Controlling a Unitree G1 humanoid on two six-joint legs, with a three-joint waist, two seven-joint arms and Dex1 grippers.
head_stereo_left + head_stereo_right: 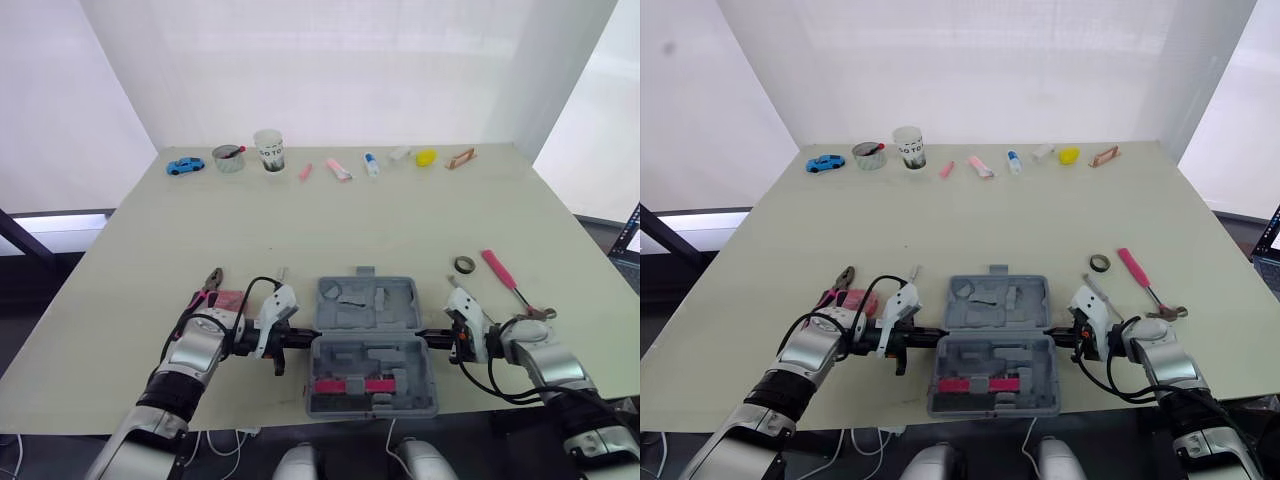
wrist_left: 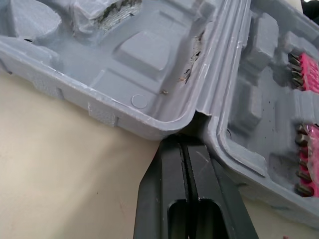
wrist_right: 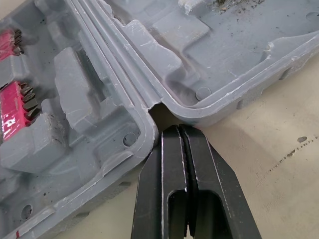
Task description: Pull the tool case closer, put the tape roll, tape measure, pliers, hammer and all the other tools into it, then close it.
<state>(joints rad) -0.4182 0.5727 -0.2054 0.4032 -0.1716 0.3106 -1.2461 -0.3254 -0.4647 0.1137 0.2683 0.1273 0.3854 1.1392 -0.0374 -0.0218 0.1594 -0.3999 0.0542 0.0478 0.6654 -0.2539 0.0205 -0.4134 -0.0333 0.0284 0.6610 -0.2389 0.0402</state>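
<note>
Grey plastic tool case [image 1: 370,352] open, drawn near; left gripper [image 1: 300,337] and right gripper [image 1: 430,339], both clenched, at its hinge; red-handled pliers [image 1: 209,287], pink-handled hammer [image 1: 505,279], dark tape roll [image 1: 463,265] unpacked.

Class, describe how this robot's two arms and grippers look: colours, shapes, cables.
The left arm and right arm each have a rounded silver-grey forearm shell ending in a white wrist housing, with black cables looping over it. The left gripper and right gripper each carry two flat, matte black fingers tapering to blunt tips.
</note>
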